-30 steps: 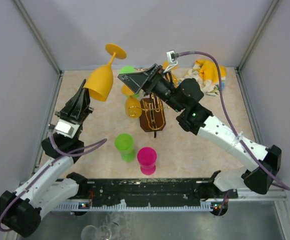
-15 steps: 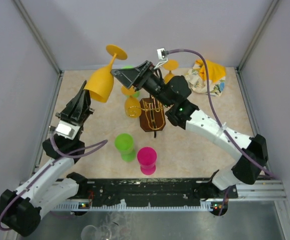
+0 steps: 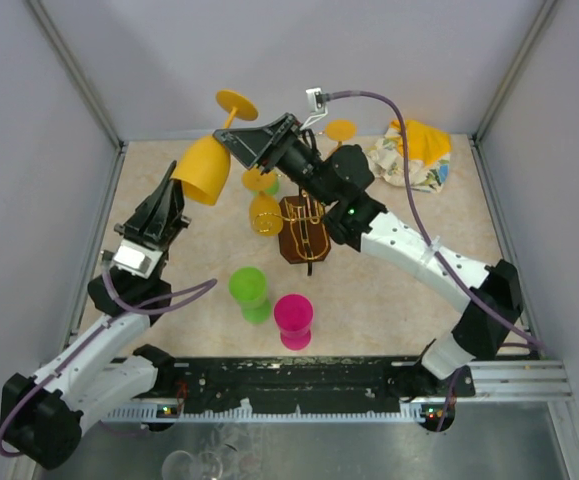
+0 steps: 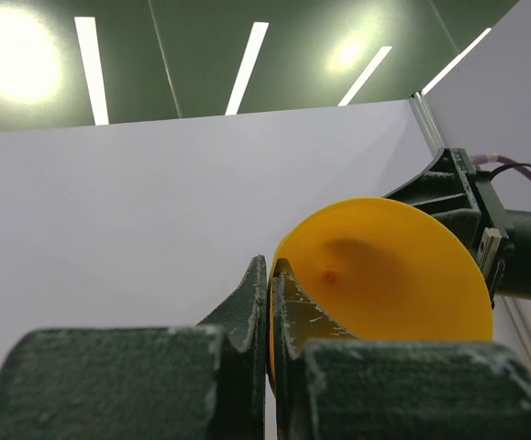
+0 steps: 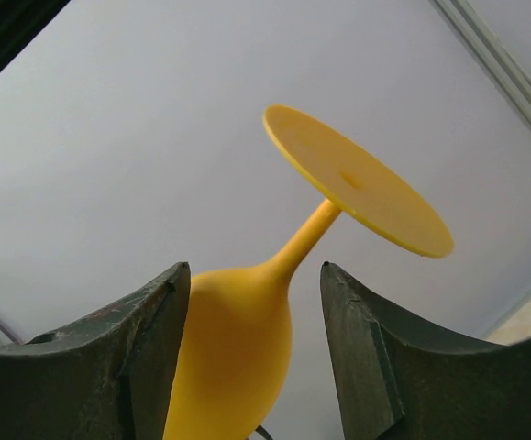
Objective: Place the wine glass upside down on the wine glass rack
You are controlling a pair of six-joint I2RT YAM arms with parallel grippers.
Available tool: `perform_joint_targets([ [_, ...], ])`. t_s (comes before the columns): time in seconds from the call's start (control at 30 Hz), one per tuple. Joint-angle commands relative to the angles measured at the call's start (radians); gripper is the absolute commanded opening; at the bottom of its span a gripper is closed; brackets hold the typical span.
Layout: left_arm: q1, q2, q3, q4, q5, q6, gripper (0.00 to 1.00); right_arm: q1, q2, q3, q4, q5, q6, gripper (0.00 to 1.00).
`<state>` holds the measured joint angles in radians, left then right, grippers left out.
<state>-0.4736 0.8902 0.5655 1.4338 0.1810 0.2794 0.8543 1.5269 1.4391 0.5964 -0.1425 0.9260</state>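
Observation:
An orange wine glass [image 3: 205, 168] hangs in the air over the back left of the table, tilted, foot up. My left gripper [image 3: 177, 184] is shut on its rim, which the left wrist view shows pinched between the fingers [image 4: 251, 298]. My right gripper [image 3: 228, 147] has reached across from the right, and its jaws stand open on either side of the glass's bowl [image 5: 237, 339]. The left finger [image 5: 160, 321] lies close against the bowl, while the right finger [image 5: 357, 321] is apart from it. The wine glass rack [image 3: 302, 236] stands mid-table, under the right arm.
Two more orange glasses [image 3: 265, 213] hang at the rack, one at its left side and one at its back right. A green cup [image 3: 249, 288] and a pink cup [image 3: 294, 317] stand in front of the rack. A yellow and white cloth [image 3: 414, 152] lies at the back right. Walls close in on three sides.
My right arm has swung left from above the rack to the held glass, and its jaws have narrowed around the bowl. The left gripper has kept its grip, barely moving.

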Motion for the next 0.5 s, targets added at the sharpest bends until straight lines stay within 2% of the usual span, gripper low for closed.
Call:
perform_joint_targets([
  [0.0, -0.007, 0.001, -0.003, 0.06, 0.012, -0.03, 0.0, -0.004, 0.02, 0.068, 0.039, -0.021, 0.01, 0.58],
  [0.13, -0.009, 0.004, -0.003, 0.068, 0.017, -0.036, 0.0, -0.004, 0.035, 0.077, 0.04, -0.021, 0.01, 0.55],
  [0.27, -0.01, 0.009, -0.004, 0.077, 0.02, -0.039, 0.0, -0.004, 0.043, 0.086, 0.044, -0.035, 0.011, 0.46],
  [0.47, -0.011, 0.025, -0.004, 0.085, 0.027, -0.048, 0.0, -0.003, 0.043, 0.093, 0.031, -0.045, -0.001, 0.22],
])
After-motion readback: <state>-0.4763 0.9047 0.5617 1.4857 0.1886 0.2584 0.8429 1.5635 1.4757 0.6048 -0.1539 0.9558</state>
